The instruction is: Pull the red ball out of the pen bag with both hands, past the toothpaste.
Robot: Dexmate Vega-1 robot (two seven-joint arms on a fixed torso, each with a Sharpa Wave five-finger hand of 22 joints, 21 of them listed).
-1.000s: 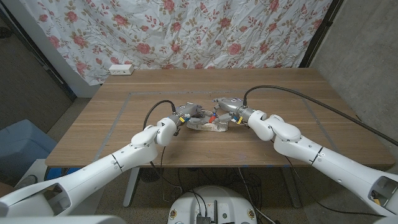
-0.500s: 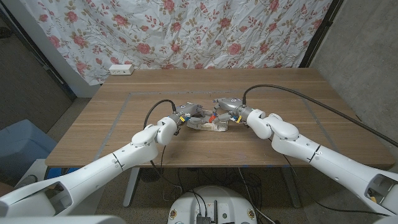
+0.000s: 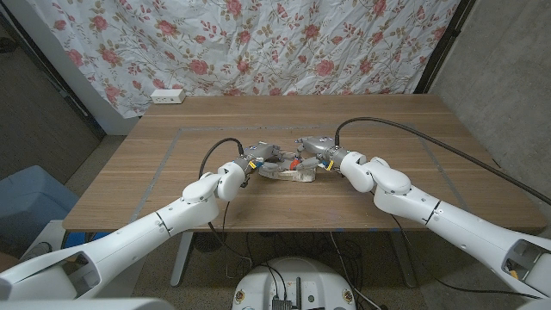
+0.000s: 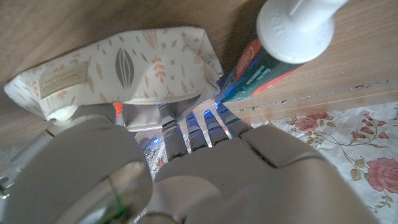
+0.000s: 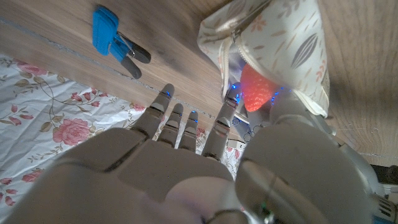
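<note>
Head view: both arms reach in over the wooden desk [image 3: 387, 138] and meet near its middle. The left hand [image 3: 261, 156] sits at the 9 o'clock end of the pale pen bag [image 3: 288, 175], the right hand [image 3: 317, 151] at its 3 o'clock end, both touching it. A speck of red shows between the hands; from here I cannot tell how the fingers are set. A white power strip [image 3: 168, 96] lies at the desk's 11 o'clock corner, in front of the flowered curtain [image 3: 258, 43].

Left wrist view: the left hand [image 4: 205, 168] presses against the patterned pen bag [image 4: 118, 71], its fingers [image 4: 202, 127] spread along the bag's lower edge, thumb at one end. The toothpaste [image 4: 264, 65], with its white cap, lies just beside the bag, touching it.

Right wrist view: the right hand [image 5: 180, 162] has its fingers [image 5: 177, 121] spread, one reaching the bag's open mouth. The red ball [image 5: 256, 88] sits inside the pen bag [image 5: 280, 43], at the opening. A blue clip [image 5: 115, 38] lies well apart on the desk.
</note>
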